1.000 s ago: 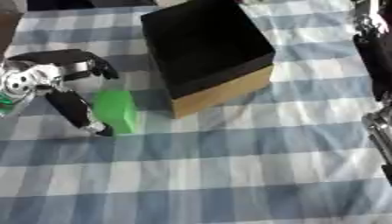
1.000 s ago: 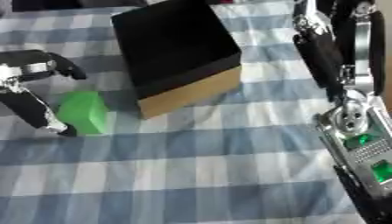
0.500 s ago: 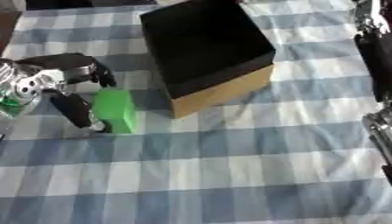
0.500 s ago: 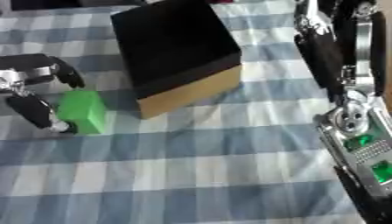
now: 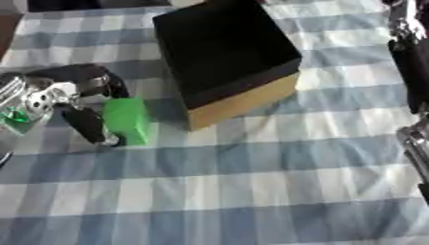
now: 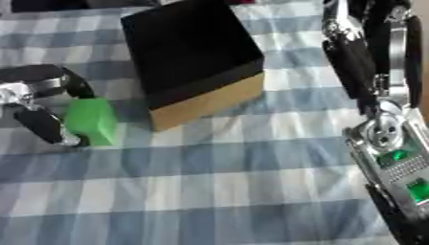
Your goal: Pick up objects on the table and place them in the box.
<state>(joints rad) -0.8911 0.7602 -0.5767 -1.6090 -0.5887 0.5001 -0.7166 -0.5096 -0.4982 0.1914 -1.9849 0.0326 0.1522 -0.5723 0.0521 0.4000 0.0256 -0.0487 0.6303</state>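
No text, label, brand or number can be read anywhere.

Your left hand (image 5: 59, 98) sits just left of the green block (image 5: 127, 120), whose right side is a short gap away from the black-lined cardboard box (image 5: 224, 57). The near blue-checked tabletop (image 5: 251, 191) lies open; your right hand (image 6: 368, 52) hangs along the right edge.
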